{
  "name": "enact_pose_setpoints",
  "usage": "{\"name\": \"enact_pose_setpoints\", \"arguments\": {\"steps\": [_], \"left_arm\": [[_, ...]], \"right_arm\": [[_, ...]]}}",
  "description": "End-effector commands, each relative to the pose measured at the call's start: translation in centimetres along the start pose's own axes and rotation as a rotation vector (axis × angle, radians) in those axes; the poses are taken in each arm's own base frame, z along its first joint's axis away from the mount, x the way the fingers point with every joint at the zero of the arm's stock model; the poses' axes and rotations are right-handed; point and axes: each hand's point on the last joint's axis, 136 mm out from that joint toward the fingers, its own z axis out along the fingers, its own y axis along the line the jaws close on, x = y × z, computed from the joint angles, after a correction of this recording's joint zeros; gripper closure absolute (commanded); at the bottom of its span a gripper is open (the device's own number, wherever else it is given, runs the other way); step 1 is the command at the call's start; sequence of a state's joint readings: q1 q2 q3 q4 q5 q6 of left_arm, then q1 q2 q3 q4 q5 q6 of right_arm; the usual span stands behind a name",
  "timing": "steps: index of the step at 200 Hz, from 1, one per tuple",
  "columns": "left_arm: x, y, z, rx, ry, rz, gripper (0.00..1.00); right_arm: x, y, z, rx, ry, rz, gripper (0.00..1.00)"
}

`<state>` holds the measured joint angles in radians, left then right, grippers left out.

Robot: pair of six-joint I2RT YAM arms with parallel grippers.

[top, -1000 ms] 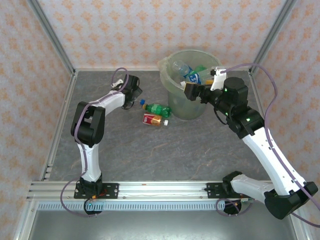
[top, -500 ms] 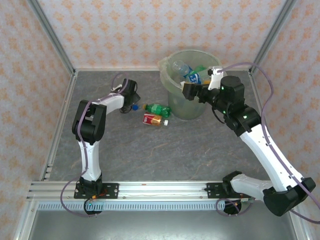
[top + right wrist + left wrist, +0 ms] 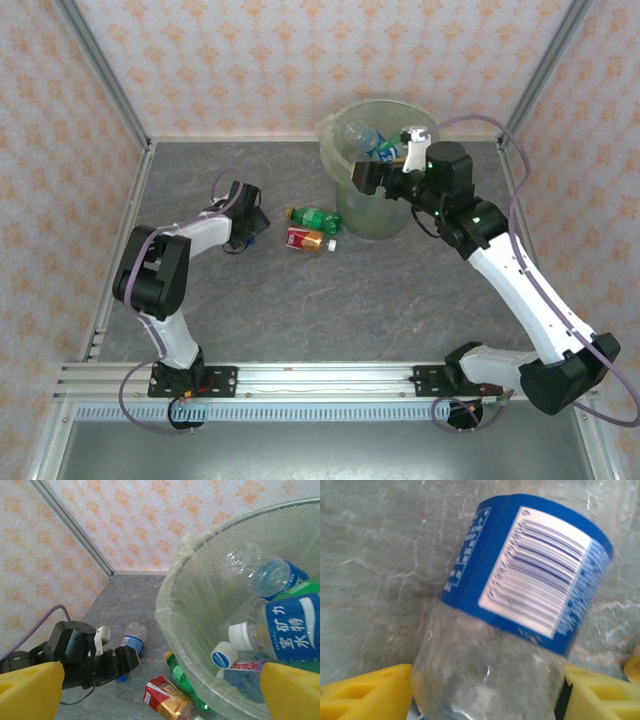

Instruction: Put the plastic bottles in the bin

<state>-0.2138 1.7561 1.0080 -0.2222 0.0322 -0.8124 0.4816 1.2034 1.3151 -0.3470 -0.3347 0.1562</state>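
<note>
Pale green translucent plastic bin (image 3: 372, 222) holds several clear blue-labelled bottles (image 3: 292, 627). Right hand (image 3: 365, 178), fingers wide apart, hovers at its rim. Left hand (image 3: 487, 692) clamps a clear crushed blue-labelled bottle (image 3: 520, 605) lying on the open grey tabletop (image 3: 350, 300).

I work on a grey tabletop (image 3: 330, 300) veined like marble, evenly lit, with only soft shadows on it. Along its far edge and both sides rise walls (image 3: 250, 60) papered pale pink with rows of small orange motifs. At its two far corners, aluminium posts (image 3: 105, 70) slant up where the walls meet. Along its near edge runs a ribbed aluminium rail (image 3: 320, 375), and beyond that lies a dull metal sheet (image 3: 300, 450).
</note>
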Motion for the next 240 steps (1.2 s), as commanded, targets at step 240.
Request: {"name": "enact_pose_setpoints", "arguments": {"steps": [240], "left_arm": [[-7.3,-2.2,4.2,-0.258,0.05,0.391,0.16]], "right_arm": [[-1.3,0.8,-2.3,0.001,-0.064,-0.071,0.0]]}}
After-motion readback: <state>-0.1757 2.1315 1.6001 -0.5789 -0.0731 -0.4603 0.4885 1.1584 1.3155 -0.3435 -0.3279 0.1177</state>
